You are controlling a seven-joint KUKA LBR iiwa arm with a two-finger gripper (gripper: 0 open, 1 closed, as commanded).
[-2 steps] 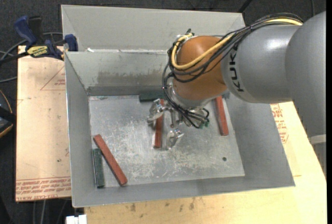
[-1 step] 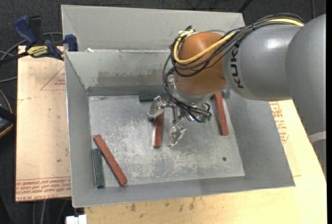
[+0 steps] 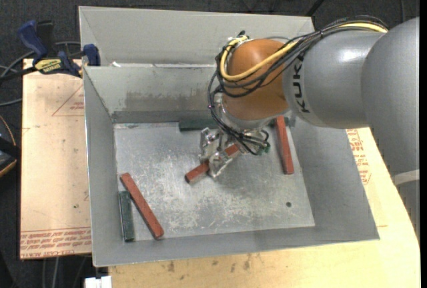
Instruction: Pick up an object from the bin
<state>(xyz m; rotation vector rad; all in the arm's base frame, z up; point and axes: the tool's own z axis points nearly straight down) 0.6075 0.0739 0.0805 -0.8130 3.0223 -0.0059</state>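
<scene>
The grey arm (image 3: 347, 80) comes in from the right and covers the upper right part of the scene. Its rounded orange wrist cover (image 3: 257, 93), looped with yellow and black cables, hangs above the middle of the bin. The grey metal bin (image 3: 160, 87) has sloping walls and a scuffed flat floor with a few loose sticks scattered over it.

The longest is a red bar (image 3: 141, 207), lying on a slant near the front left corner. A dark greenish bar (image 3: 126, 217) lies just beside it on the left, and their upper ends are close together. Another red bar (image 3: 285, 147) lies nearly upright in the view at the right side of the floor, partly under the arm. A dark bar (image 3: 197, 125) lies along the foot of the back wall.

Below the wrist, the fingers (image 3: 211, 144) point down at the centre of the floor. They are drawn in close on a short red stick (image 3: 195, 174), which runs slantwise between them, its lower left end sticking out. I cannot tell whether that stick is touching the floor or just off it. A small green bit (image 3: 265, 146) lies to the right of the fingers.
</scene>
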